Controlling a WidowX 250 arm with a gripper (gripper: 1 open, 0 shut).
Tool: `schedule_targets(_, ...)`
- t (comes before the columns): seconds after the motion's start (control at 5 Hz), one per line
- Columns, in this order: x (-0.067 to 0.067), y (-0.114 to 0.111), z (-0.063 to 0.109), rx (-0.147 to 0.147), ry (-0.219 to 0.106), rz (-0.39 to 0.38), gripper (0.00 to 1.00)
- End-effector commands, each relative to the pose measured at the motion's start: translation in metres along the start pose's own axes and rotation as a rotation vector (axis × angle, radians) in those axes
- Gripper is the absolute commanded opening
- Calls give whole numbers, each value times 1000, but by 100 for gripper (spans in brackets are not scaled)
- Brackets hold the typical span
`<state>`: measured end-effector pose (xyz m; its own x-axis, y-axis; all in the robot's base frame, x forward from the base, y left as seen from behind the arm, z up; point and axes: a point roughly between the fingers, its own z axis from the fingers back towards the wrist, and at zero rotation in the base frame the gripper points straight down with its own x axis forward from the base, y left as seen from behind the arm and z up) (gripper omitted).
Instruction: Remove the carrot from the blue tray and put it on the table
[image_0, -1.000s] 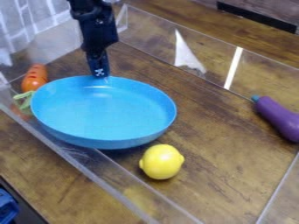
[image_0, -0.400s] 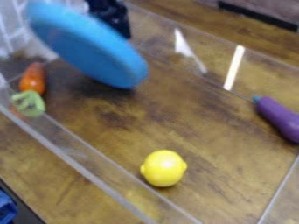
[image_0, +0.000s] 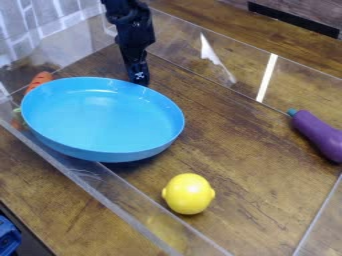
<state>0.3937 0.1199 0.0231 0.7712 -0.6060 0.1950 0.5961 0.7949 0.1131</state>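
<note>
Camera: carrot (image_0: 42, 77) on table (image_0: 241, 130) behind blue tray (image_0: 94, 120).

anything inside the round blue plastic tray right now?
The round blue plastic tray shows only bare blue floor inside. An orange carrot peeks out behind its far-left rim on the wooden table, mostly covered by that rim.

My black gripper (image_0: 138, 72) is showing at upper centre, over the bright-blue tray (image_0: 94, 120) on the dark brown wood-grain table (image_0: 254, 160); orange carrot (image_0: 42, 77) upper left, yellow lemon (image_0: 189, 193) below, purple eggplant (image_0: 318, 133) right.
</note>
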Motion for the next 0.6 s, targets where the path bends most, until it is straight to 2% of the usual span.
schedule_targets(0.0, 12, -7, -1, 3, -11, -18, 100)
schedule_targets(0.4, 7, 0, -7, -19, -24, -82, 100)
